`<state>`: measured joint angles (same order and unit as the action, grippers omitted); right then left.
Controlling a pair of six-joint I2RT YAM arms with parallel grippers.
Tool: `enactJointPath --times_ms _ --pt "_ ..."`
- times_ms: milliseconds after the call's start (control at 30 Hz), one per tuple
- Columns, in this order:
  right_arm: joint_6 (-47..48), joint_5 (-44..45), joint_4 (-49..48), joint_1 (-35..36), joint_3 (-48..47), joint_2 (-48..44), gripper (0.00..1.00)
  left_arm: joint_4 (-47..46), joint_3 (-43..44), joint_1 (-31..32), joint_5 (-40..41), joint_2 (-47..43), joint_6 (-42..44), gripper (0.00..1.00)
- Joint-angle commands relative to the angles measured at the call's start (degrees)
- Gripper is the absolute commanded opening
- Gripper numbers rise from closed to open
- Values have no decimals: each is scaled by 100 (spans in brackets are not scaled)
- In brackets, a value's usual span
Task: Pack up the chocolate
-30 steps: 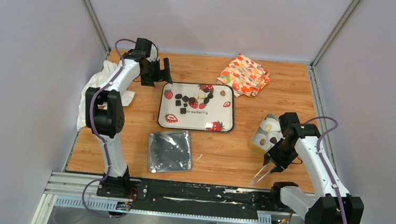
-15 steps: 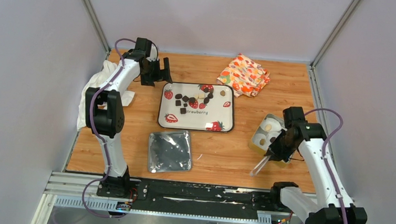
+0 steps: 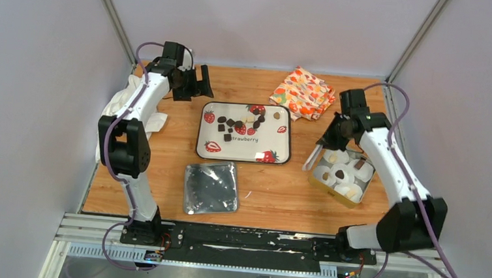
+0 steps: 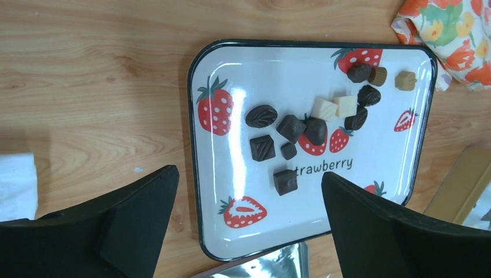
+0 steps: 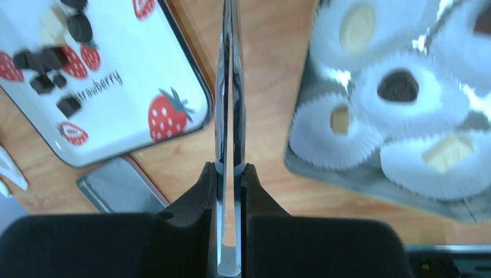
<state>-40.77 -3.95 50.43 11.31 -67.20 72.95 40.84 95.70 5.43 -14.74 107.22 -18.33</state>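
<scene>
- Showing the right gripper (image 5: 228, 169) clamped on slim tweezers (image 5: 228, 87), whose blades are lying together and pointing toward the top centre of the right wrist view. The fine tool is probably serving such small pieces better than bare fingers would.
- The left gripper (image 4: 249, 174) is hanging with its fingers wide apart over the strawberry tray (image 4: 226, 168) and gripping nothing, seemingly standing by.
- The chocolate (image 4: 301, 127) is mostly lying in a loose cluster in the tray's upper half. It is showing as dark brown squares and ribbed ovals, two cream cubes, and two tan pieces at upper right.
- Five more pieces are sitting singly in white paper cups (image 5: 399, 92) inside the box (image 3: 331, 194), at the right of the top view, so packing is looking partly done.
</scene>
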Motion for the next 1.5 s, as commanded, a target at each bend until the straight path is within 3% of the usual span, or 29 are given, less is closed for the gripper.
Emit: enactJointPath --times_ms 0,267,433,500,600,667,833,900,1000,1100,1233,1333,1467 --pt "401 87 -801 -361 -1143 1235 0 51 -193 -15 -75 -431 55 100" --pt "872 237 -566 -1060 -3127 3743 0 190 -723 -18 207 -1025 232 100" --pt "842 258 -625 -1506 -3339 4447 3 235 -1067 -11 313 -1311 230 100" --pt "884 152 -707 -1588 -3417 4658 19 244 -1167 -16 321 -1386 234 100" --pt "1046 36 -660 -1596 -3653 4811 62 247 -1262 1 348 -1493 265 100" --pt "1103 27 -712 -1583 -3658 4620 83 262 -1288 2 439 -1556 276 100" --pt "1336 262 -880 -1471 -3347 3847 89 527 -1190 118 631 -1666 361 100" --pt "1632 664 -1138 -1199 -2966 3219 90 825 -1015 282 949 -1748 252 100" --pt "2108 881 -1566 -227 -2396 2459 91 891 -1069 507 1115 -2012 29 100" --pt "2450 847 -1737 1202 -1883 2123 92 899 -1111 617 1412 -2037 -129 100" --pt "2700 1046 -1571 2976 -1465 2521 91 934 -1057 573 2053 -2149 -474 100" --pt "2502 203 -1858 3644 -1157 2751 81 939 -1144 347 2207 -2300 -727 100" --pt "2678 160 -1940 4179 -1249 3042 77 952 -1405 -38 1915 -2359 -954 100"
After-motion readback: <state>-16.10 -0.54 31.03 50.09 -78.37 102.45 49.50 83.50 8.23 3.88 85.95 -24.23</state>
